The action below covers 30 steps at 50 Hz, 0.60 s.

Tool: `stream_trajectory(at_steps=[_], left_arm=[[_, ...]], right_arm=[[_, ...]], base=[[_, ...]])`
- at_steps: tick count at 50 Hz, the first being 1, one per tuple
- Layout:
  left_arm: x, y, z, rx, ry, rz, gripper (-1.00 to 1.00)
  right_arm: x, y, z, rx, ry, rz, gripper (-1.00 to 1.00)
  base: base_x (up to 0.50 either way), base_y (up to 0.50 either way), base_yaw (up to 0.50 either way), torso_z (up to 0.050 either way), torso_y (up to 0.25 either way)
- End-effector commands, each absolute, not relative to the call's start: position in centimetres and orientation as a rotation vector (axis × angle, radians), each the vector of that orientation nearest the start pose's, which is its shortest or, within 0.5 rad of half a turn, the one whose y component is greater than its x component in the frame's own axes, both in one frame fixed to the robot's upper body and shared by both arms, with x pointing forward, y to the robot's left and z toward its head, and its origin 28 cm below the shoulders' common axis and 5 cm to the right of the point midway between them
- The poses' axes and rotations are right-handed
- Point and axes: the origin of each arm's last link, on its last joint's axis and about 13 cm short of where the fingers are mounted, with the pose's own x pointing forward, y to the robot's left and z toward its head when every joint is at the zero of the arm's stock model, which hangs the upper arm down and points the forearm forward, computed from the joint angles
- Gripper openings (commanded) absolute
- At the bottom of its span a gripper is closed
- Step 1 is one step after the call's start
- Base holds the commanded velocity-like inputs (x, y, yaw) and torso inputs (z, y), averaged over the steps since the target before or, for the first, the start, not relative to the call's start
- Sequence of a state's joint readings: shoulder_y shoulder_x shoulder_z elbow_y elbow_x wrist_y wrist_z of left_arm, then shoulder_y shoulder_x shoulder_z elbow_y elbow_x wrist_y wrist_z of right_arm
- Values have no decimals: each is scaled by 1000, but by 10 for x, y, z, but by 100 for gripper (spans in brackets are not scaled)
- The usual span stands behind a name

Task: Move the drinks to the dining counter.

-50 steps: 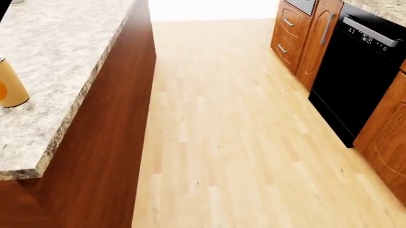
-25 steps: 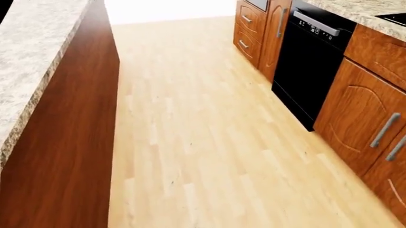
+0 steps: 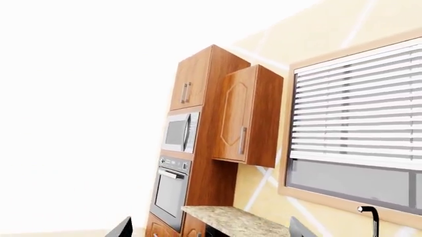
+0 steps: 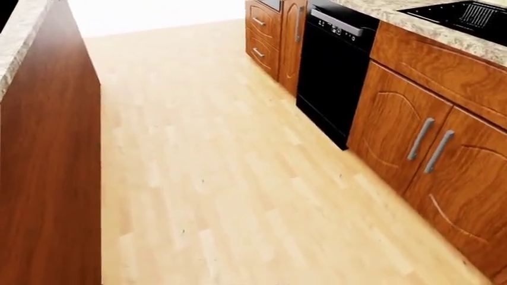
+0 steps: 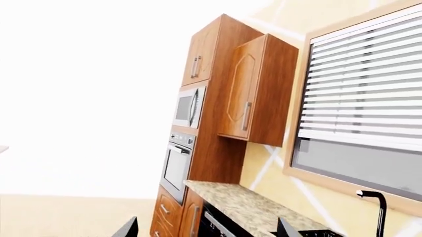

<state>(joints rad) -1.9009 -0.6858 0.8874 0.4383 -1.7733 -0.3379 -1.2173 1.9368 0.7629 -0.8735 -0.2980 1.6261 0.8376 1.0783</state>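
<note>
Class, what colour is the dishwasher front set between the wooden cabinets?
Black; the dishwasher shows best in the head view.

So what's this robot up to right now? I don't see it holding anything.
Nothing is being handled at this moment. The head view looks down a wooden floor between the dining counter and the kitchen cabinets with a black dishwasher. No drinks are in sight. Both wrist cameras face the wall cabinets and window, and the dark tips at their lower edges stand apart, with nothing between the jaws.
</note>
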Motion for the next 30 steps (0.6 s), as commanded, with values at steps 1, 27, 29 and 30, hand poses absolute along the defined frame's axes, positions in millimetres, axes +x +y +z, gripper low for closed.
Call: stream_trajectory(at_steps=[1, 27, 29, 30], left_arm=[[184, 170, 431, -195, -493, -183, 100], [187, 171, 429, -198, -494, -181, 100], [187, 171, 429, -197, -494, -181, 100], [187, 171, 429, -198, -495, -182, 100]], right_arm=[[215, -106, 428, -211, -416, -54, 100], [218, -107, 426, -205, -417, -59, 100], [218, -106, 426, -205, -415, -56, 100], [218, -106, 427, -206, -417, -56, 100]], base=[[-28, -64, -500, 0, 0], [-28, -52, -500, 0, 0], [-29, -44, -500, 0, 0], [-31, -45, -500, 0, 0]])
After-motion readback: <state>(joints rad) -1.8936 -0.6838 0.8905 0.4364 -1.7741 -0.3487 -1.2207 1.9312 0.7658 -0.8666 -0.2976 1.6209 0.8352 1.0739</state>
